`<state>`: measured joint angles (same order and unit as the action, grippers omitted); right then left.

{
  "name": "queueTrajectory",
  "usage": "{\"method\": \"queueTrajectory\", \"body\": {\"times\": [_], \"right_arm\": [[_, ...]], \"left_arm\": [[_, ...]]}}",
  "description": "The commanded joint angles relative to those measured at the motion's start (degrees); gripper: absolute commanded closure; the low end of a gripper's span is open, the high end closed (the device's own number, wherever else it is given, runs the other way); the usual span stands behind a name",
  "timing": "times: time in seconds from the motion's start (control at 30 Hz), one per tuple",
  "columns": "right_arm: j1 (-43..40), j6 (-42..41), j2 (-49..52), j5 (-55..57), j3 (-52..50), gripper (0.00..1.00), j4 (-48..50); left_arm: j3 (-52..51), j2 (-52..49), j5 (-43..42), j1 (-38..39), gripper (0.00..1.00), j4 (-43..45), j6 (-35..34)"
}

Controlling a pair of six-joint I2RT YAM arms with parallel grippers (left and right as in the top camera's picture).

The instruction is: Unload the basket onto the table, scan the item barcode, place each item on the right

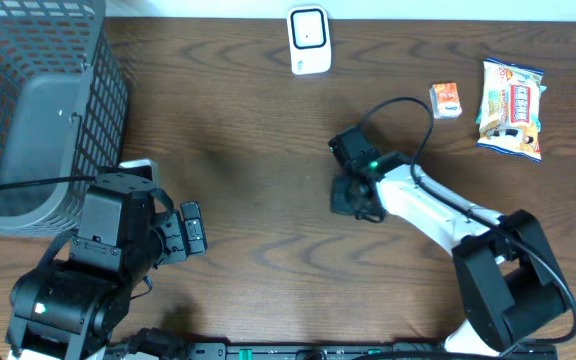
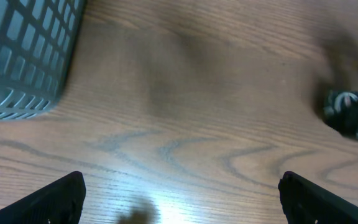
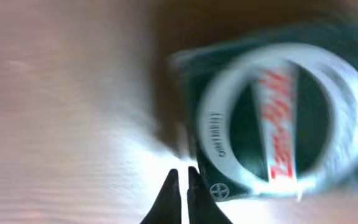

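Note:
The item point(image 3: 272, 118) is a dark green box with a white ring and red lettering, filling the right half of the right wrist view. My right gripper point(image 3: 183, 179) is shut and empty, with its fingertips against the box's lower-left corner. In the overhead view this gripper point(image 1: 356, 200) sits mid-table over a dark shape, and the box is hard to tell apart from it. A white scanner-like device point(image 1: 308, 40) stands at the table's far edge. My left gripper point(image 1: 193, 228) is open above bare wood point(image 2: 182, 186), far left of the item.
A grey mesh basket point(image 1: 38, 100) fills the back left corner, and its wall point(image 2: 17, 56) shows in the left wrist view. At the back right lie a small orange box point(image 1: 446, 100) and a snack bag point(image 1: 511, 108).

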<state>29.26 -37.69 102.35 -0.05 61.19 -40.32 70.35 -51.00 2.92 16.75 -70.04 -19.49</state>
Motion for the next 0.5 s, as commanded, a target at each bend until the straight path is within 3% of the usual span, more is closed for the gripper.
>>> {"method": "queueTrajectory", "body": {"times": [0.0, 0.27, 0.47], "right_arm": [[-1.33, 0.90, -2.54, 6.47, 1.95, 0.99, -5.95], [-4.17, 5.92, -8.46, 1.75, 2.29, 0.96, -7.67], [-7.87, 17.31, -13.68, 0.09, 3.19, 0.43, -4.74]], "left_arm": [[-0.02, 0.15, 0.09, -0.07, 0.02, 0.04, 0.13], [-0.02, 0.15, 0.09, -0.07, 0.02, 0.02, 0.13], [-0.02, 0.15, 0.09, -0.07, 0.02, 0.04, 0.13]]}}
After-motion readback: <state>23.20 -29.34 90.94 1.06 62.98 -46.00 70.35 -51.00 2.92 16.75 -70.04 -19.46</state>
